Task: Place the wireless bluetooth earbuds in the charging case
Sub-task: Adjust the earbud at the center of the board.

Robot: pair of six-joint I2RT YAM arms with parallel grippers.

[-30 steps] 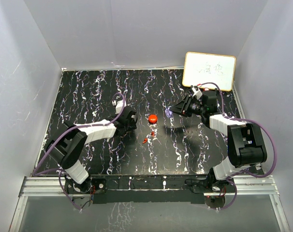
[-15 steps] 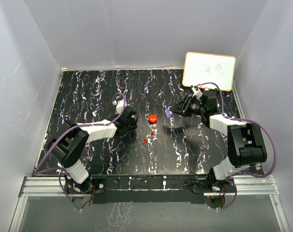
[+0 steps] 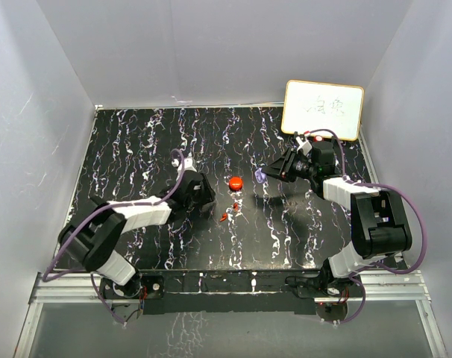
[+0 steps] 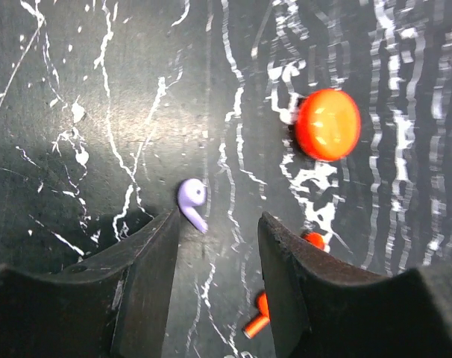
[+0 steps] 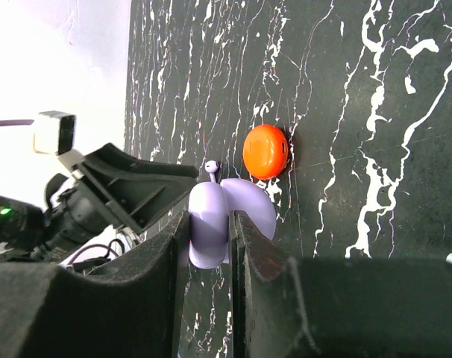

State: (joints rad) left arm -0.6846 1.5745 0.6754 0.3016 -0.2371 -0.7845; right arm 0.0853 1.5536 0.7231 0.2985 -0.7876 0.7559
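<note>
My left gripper point(image 4: 218, 220) is open, low over the table point(image 3: 136, 149). One lavender earbud point(image 4: 192, 200) lies just ahead of its left fingertip; it also shows in the right wrist view point(image 5: 210, 168). Two red earbuds point(image 4: 257, 317) point(image 3: 224, 217) lie by the right finger, one point(image 4: 313, 239) partly behind it. The red case point(image 3: 236, 181) sits shut on the table. My right gripper point(image 5: 209, 216) is shut on the opened purple case point(image 5: 211, 224), held above the table right of the red case point(image 5: 265, 151). I see no second lavender earbud.
A white board with writing point(image 3: 323, 110) leans at the back right corner. Grey walls point(image 3: 211, 52) enclose the black marbled table on three sides. The left gripper point(image 3: 200, 190) and right gripper point(image 3: 267, 175) face each other across the red case.
My left gripper has moved a little nearer and to the right, toward the earbuds, and its arm has stretched out lower. The right gripper with the purple case has barely moved.
</note>
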